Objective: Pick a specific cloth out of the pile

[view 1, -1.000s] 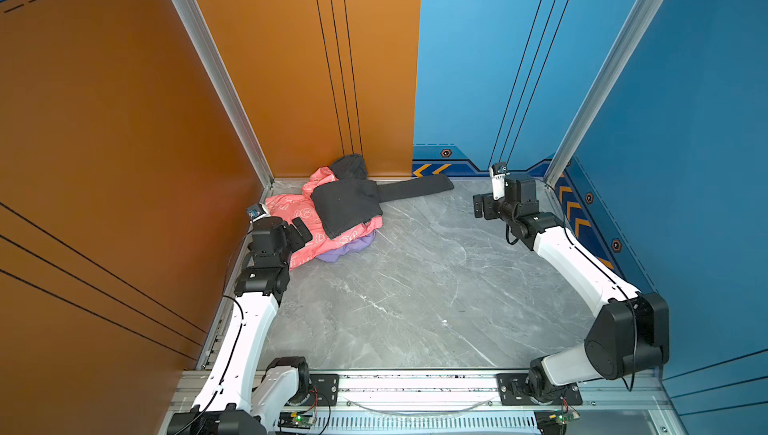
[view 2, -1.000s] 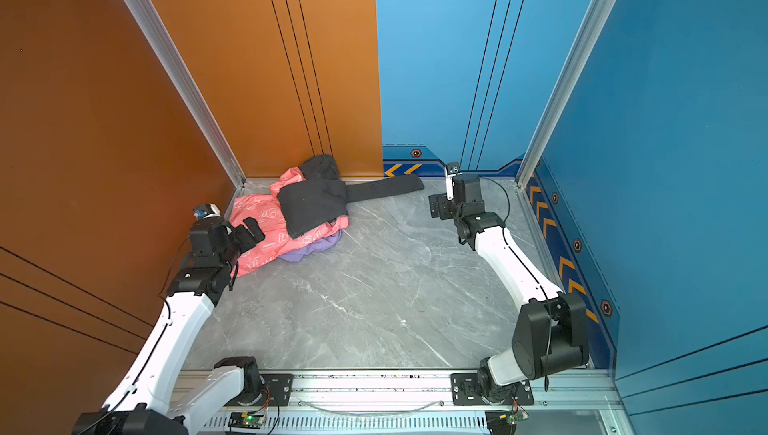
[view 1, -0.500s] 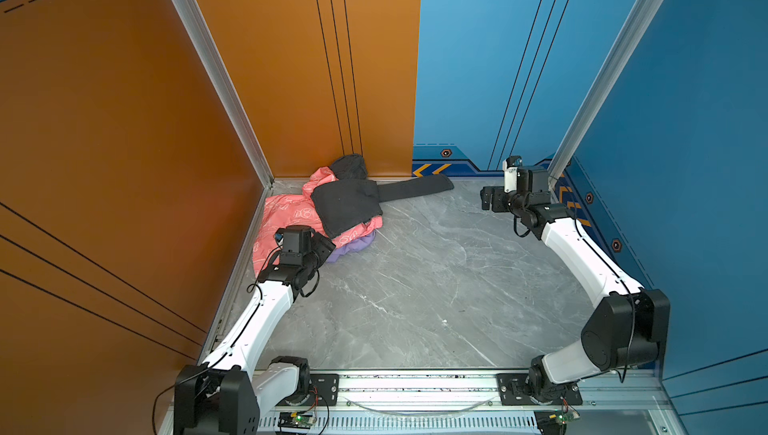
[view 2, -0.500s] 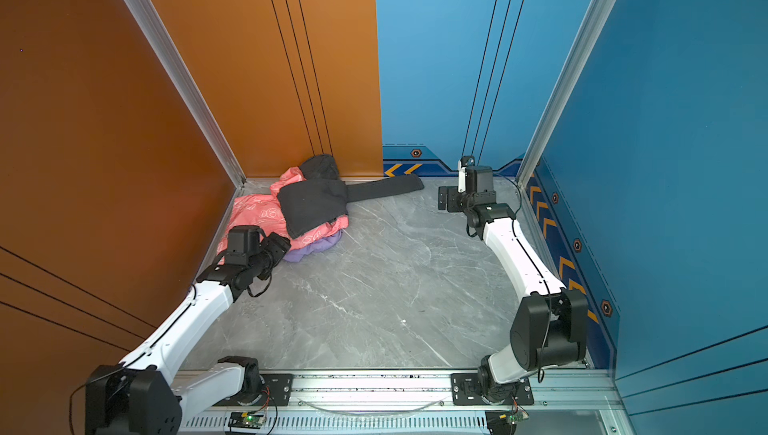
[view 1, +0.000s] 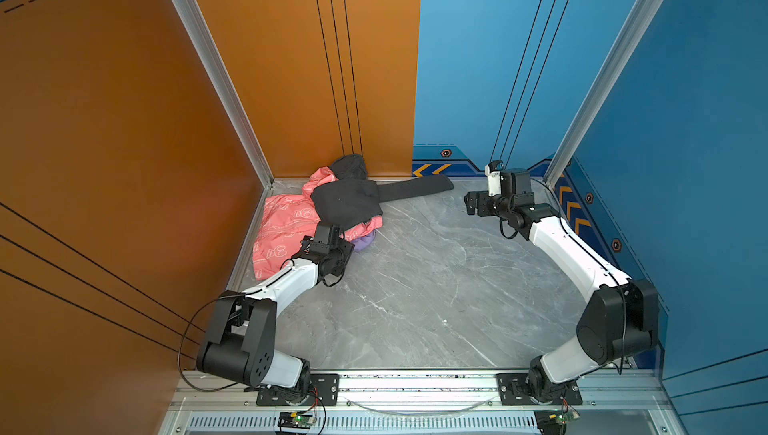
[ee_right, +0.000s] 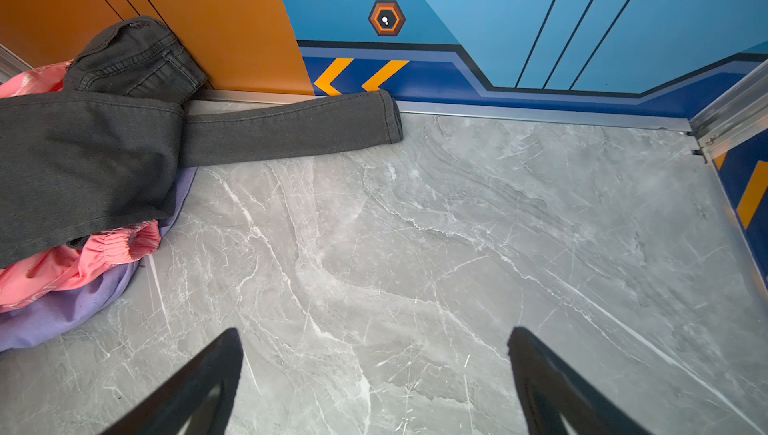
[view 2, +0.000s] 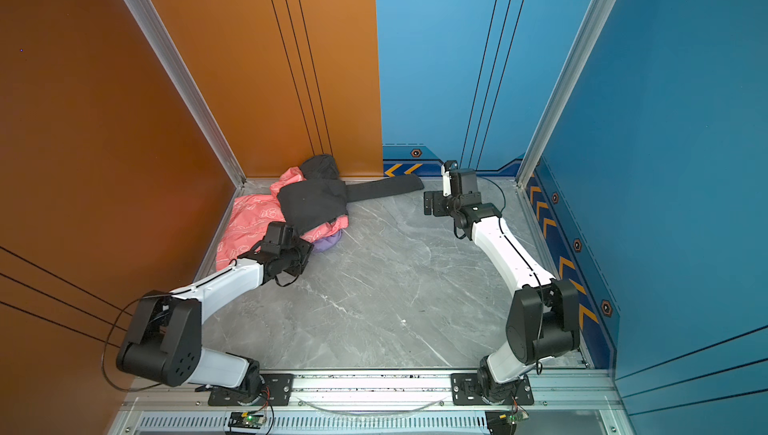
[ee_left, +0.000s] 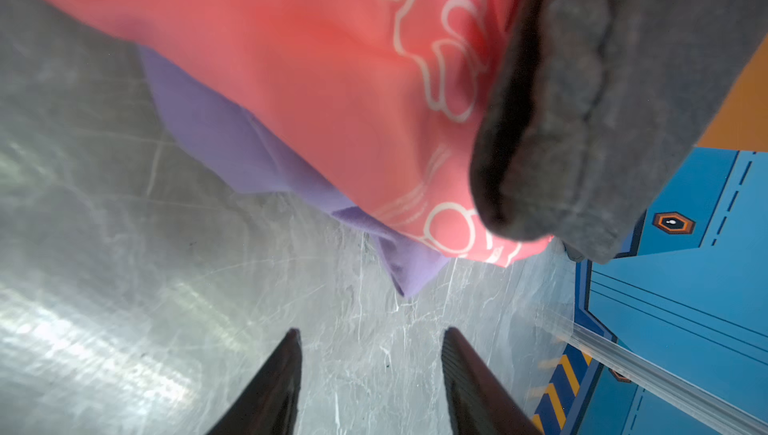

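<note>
Left gripper [ee_left: 372, 331] dropped low to front edge of pile [view 1: 286, 225]; jaws narrowed, partly apart, empty. Right gripper [ee_right: 375, 331] spread wide, empty, well apart from pile. Grey marble tabletop [view 1: 436, 287]; orange wall [view 1: 270, 80] behind pile, blue wall [view 1: 478, 80] beyond. Cloth [ee_left: 249, 150]: lilac, under pile, strip showing along front edge; long axis hidden.

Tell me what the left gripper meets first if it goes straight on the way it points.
Probably the lilac cloth: in the left wrist view its corner pokes out from under the coral-pink garment, right ahead of the open left gripper, with only bare floor between. Depth is unclear.
</note>
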Action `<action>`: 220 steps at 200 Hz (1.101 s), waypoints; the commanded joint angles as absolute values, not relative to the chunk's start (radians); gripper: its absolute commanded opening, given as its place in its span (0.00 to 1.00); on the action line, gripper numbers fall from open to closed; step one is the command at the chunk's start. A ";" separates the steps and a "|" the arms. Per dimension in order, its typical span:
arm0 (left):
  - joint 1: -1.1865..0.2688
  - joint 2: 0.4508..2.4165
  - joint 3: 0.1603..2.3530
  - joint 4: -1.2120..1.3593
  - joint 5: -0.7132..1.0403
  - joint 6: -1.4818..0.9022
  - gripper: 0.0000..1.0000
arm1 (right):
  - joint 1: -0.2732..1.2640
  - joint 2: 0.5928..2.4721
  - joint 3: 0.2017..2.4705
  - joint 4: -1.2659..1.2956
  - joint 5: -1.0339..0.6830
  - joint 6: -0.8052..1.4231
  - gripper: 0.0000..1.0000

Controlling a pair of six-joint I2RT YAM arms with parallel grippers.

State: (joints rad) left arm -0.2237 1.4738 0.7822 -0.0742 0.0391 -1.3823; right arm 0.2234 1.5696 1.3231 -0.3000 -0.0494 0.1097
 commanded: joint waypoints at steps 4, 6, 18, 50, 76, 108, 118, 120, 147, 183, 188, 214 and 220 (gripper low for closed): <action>-0.225 1.533 0.828 -0.008 0.054 -1.440 0.48 | 0.231 1.575 1.360 -0.306 -0.051 0.130 1.00; -0.225 1.538 0.829 -0.008 0.055 -1.439 0.48 | 0.231 1.575 1.360 -0.306 -0.051 0.131 1.00; -0.221 1.566 0.842 -0.005 0.057 -1.434 0.47 | 0.232 1.574 1.357 -0.306 -0.048 0.133 1.00; -0.198 1.630 0.862 0.033 0.089 -1.425 0.40 | 0.231 1.562 1.346 -0.307 -0.040 0.131 1.00; -0.195 1.678 0.889 0.046 0.109 -1.411 0.28 | 0.231 1.547 1.324 -0.302 -0.038 0.134 1.00; -0.192 1.707 0.918 0.051 0.126 -1.379 0.06 | 0.233 1.524 1.291 -0.288 -0.031 0.148 1.00; -0.189 1.705 0.925 0.051 0.128 -1.369 0.01 | 0.233 1.519 1.286 -0.286 -0.027 0.152 1.00; -0.189 1.705 0.925 0.051 0.128 -1.367 0.00 | 0.233 1.518 1.285 -0.284 -0.027 0.152 1.00; -0.180 1.679 0.937 0.052 0.126 -1.337 0.00 | 0.234 1.508 1.280 -0.285 -0.022 0.159 1.00; -0.176 1.630 0.965 0.034 0.122 -1.319 0.00 | 0.235 1.492 1.273 -0.285 -0.015 0.160 1.00; -0.175 1.621 0.975 0.025 0.120 -1.314 0.00 | 0.235 1.489 1.270 -0.284 -0.014 0.159 1.00; -0.180 1.584 1.023 -0.033 0.106 -1.291 0.00 | 0.235 1.473 1.263 -0.284 -0.008 0.158 1.00; -0.182 1.576 1.057 -0.046 0.102 -1.288 0.00 | 0.235 1.469 1.260 -0.285 -0.008 0.159 1.00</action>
